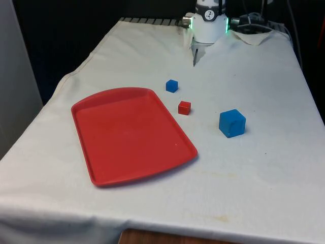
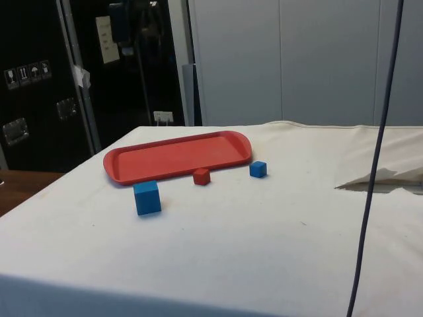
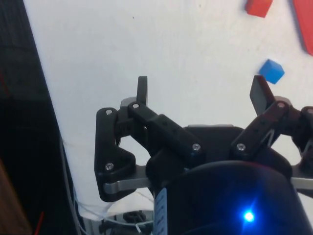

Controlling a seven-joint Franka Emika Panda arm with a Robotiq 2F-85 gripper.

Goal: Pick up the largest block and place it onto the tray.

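Largest block (image 1: 232,123), a blue cube, rests on the white cloth (image 1: 264,173) toward the front view's right, well apart from the red tray (image 1: 129,134), which lies flat toward the front view's left with its bed bare. Between them, near the tray's far corner, stand 2 smaller cubes: a small red block (image 1: 184,108) just beside the tray's rim and a small blue block (image 1: 171,85) a little farther back. In the side view the same 3 cubes form a loose row in front of the tray, with the largest block (image 2: 147,197) nearest that camera. My gripper (image 3: 203,93) hangs above bare cloth at the far end of the table, its 2 fingers (image 3: 142,89) spread wide and grasping nothing; the wrist view places the small blue block (image 3: 271,71) just past one fingertip and the small red block (image 3: 259,7) beyond it. Step in hand, as I judge it: the approach, with no part of the pick yet begun. The next move calls for travel past both small cubes to a point directly above the largest block, alignment of my fingers with 2 opposite flat faces, and a straight descent. The chief risk, I judge, is straying sideways over the nearer small blue block.
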